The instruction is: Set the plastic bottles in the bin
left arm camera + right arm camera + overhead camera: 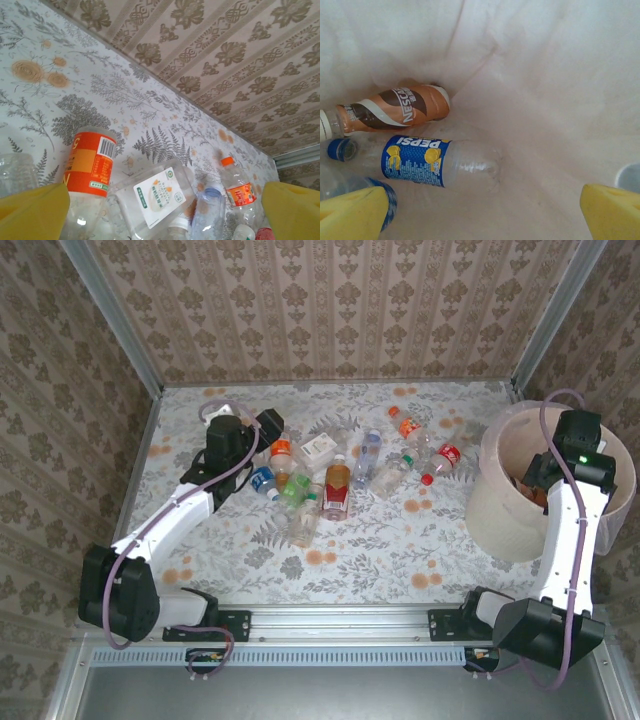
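Right wrist view: inside the bin (545, 75) you see a Pepsi bottle (440, 162), a Nescafe bottle (395, 112) and a few more at the lower left, so part of the job looks done. In the top view, many plastic bottles (337, 488) lie mid-frame on the table (400, 545), left of the bin. Your right gripper (485, 217) hangs inside the bin, jaws wide and empty. Your left gripper (162, 215) gapes over the pile, holding nothing.

Left hand (162, 215), right hand (482, 215), jaws wide

White arm links (165, 525), black joints (118, 595), mauve cables (544, 425), yellow jaws
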Robot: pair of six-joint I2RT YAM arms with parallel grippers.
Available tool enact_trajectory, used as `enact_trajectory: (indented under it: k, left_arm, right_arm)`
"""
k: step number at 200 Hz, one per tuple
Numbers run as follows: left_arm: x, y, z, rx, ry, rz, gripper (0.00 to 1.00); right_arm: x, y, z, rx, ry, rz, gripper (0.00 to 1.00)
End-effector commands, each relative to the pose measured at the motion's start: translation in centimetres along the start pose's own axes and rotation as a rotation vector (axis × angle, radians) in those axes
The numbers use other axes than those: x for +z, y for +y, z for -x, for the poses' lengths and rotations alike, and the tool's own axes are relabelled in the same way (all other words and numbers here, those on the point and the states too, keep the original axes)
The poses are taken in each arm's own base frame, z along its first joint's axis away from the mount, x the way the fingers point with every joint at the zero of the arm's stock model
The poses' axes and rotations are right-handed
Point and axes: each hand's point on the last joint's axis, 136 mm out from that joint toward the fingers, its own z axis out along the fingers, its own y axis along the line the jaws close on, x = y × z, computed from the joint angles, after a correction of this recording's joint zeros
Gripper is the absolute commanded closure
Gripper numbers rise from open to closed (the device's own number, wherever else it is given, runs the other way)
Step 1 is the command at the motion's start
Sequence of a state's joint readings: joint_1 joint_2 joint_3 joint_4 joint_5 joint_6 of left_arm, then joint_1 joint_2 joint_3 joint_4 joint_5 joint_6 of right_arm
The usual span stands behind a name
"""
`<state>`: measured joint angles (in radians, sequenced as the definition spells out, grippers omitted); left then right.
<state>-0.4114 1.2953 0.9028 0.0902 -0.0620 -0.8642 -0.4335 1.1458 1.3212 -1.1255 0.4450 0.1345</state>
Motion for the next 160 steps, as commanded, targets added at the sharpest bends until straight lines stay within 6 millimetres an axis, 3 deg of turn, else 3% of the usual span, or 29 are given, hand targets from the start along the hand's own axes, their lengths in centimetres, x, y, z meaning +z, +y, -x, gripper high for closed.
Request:
enact_trajectory:
  k: [1, 88, 118, 160]
  left_arm:
    - [0.1, 1.3, -0.3, -0.012, 0.005, 0.052, 0.0]
    - [0.1, 3.2, -0.9, 0.005, 0.028, 0.148, 0.0]
    - [-0.2, 4.6, -1.7, 0.012, 0.068, 0.223, 0.0]
    - [-0.7, 7.3, -2.5, 0.028, 0.098, 0.347, 0.0]
  right_arm:
    - [-1.5, -0.5, 1.4, 0.042, -0.069, -0.016, 0.0]
    - [-4.7, 1.1, 3.9, 0.125, -0.266, 0.126, 0.0]
    - [-8.2, 2.2, 4.9, 0.221, -0.439, 0.301, 0.0]
    - [-13.9, 6.6, 4.8, 0.217, -0.57, 0.699, 0.0]
